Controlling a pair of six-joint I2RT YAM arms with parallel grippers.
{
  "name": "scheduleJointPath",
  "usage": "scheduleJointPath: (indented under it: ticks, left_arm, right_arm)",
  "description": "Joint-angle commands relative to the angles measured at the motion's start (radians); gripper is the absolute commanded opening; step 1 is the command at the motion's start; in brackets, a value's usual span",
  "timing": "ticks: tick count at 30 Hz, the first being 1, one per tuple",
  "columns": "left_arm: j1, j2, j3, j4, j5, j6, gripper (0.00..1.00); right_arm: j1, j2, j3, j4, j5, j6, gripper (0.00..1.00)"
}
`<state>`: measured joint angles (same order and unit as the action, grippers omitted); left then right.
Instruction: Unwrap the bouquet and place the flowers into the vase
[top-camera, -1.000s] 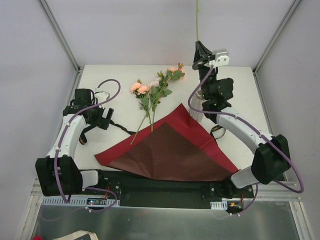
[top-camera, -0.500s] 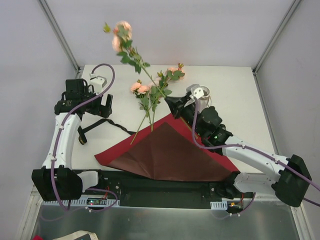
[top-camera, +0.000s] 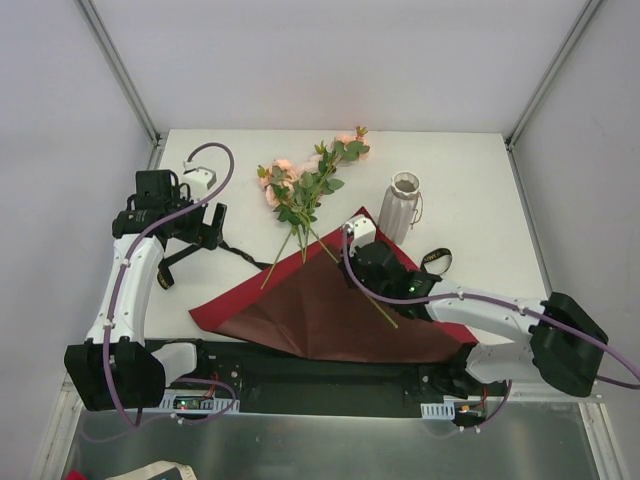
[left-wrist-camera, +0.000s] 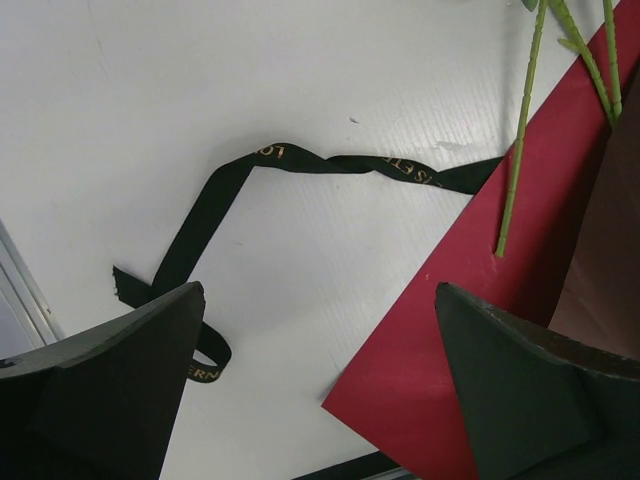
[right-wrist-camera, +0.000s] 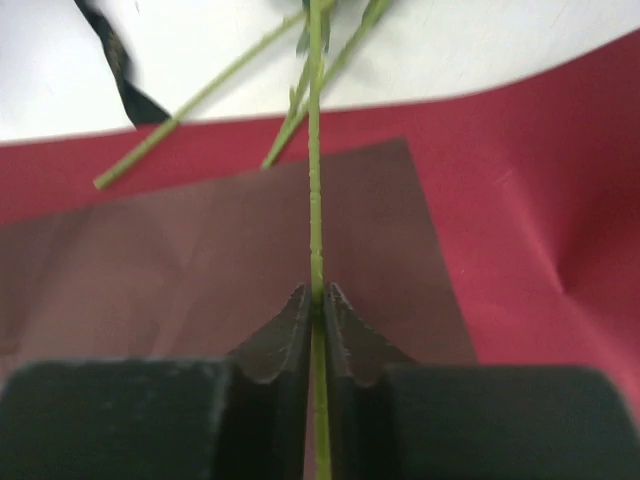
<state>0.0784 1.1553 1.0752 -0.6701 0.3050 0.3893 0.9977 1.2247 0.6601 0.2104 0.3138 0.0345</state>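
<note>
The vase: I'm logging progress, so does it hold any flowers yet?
Not yet: the vase stands with nothing in its mouth; the flowers lie on the table, one stem pinched in the right gripper.

We look down on the whole table (top-camera: 480, 170) from high behind its near edge, our left wrist view faces down near ribbon (left-wrist-camera: 330, 162) and paper (left-wrist-camera: 450, 300), right wrist view close along a stem (right-wrist-camera: 316, 200), same paper shared.
</note>
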Motion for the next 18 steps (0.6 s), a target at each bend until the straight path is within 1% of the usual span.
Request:
scheduleJointPath:
  ticks: [1, 2, 3, 4, 7, 13, 15, 16, 18]
  left_arm:
    - [-0.002, -0.034, -0.001, 0.001, -0.02, 0.033, 0.99]
    - [-0.002, -0.035, -0.003, 0.003, -0.02, 0.034, 0.99]
    - [-0.002, -0.037, -0.004, 0.003, -0.021, 0.036, 0.99]
    - [-0.002, -0.04, -0.004, 0.003, -0.021, 0.036, 0.99]
    - [-0.002, -0.049, -0.008, 0.003, -0.026, 0.04, 0.99]
    - [-0.002, -0.055, -0.017, 0.003, -0.03, 0.049, 0.99]
    - [-0.002, -0.054, -0.018, 0.003, -0.029, 0.046, 0.99]
    - [-0.002, -0.052, -0.018, 0.006, -0.029, 0.046, 0.99]
    - [-0.002, -0.051, -0.02, 0.007, -0.027, 0.045, 0.99]
  right_arm:
    - [0.007, 0.117, 0.111, -0.104, -0.093, -0.01, 0.32]
    - [0.005, 0.168, 0.137, -0.152, -0.131, -0.027, 0.36]
    - [0.004, 0.191, 0.157, -0.164, -0.143, -0.027, 0.41]
    - [0.002, 0.211, 0.179, -0.169, -0.15, -0.06, 0.51]
    - [-0.037, 0.28, 0.26, -0.183, -0.183, -0.105, 0.6]
    - [-0.126, 0.438, 0.459, -0.206, -0.257, -0.208, 0.63]
    - [-0.145, 0.507, 0.531, -0.247, -0.304, -0.228, 0.63]
    - [-0.155, 0.53, 0.548, -0.258, -0.356, -0.234, 0.62]
    - [-0.159, 0.594, 0.607, -0.273, -0.38, -0.251, 0.6]
